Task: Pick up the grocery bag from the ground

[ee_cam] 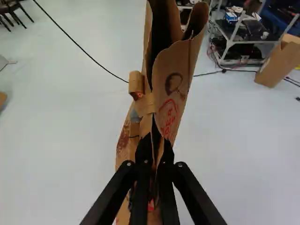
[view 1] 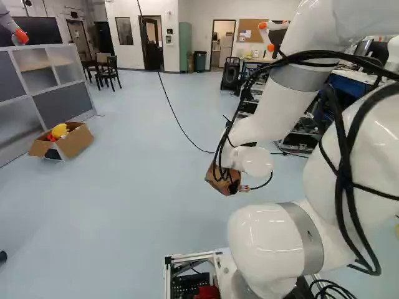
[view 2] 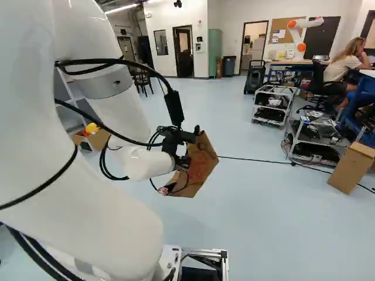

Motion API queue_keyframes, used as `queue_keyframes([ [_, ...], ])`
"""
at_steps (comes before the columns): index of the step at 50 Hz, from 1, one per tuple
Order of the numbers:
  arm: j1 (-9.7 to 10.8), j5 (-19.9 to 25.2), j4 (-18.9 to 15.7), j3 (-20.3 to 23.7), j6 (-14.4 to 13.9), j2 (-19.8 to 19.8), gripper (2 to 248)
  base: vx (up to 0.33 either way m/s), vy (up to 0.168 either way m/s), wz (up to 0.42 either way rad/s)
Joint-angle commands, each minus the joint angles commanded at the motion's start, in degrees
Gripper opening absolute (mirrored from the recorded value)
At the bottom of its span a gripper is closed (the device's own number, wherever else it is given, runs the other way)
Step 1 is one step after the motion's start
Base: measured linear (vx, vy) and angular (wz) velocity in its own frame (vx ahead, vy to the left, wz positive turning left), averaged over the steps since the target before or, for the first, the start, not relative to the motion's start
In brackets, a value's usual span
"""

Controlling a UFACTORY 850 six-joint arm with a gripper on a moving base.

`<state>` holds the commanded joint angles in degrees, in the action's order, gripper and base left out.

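While its two black fingers pinch the brown paper grocery bag (view 2: 202,163) from both sides, the hand (view 2: 188,138) holds it up over the pale blue floor (view 2: 252,234). The bag sticks out ahead of the hand. Past it runs a black cord (ee_cam: 96,61). A cardboard box (ee_cam: 276,61) sits well off to the hand's right.

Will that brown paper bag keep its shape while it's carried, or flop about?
The bag probably bends easily: its thin sides pinch together between the fingers. It may also swing or twist a little, since it seems held at one spot.
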<state>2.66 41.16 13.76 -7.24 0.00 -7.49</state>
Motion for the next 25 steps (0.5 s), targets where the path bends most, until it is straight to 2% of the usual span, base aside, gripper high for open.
queue_keyframes([
  [25,-1.65,5.49,-8.54,1.39,0.00,-5.28,22,0.000,0.000,0.000],
])
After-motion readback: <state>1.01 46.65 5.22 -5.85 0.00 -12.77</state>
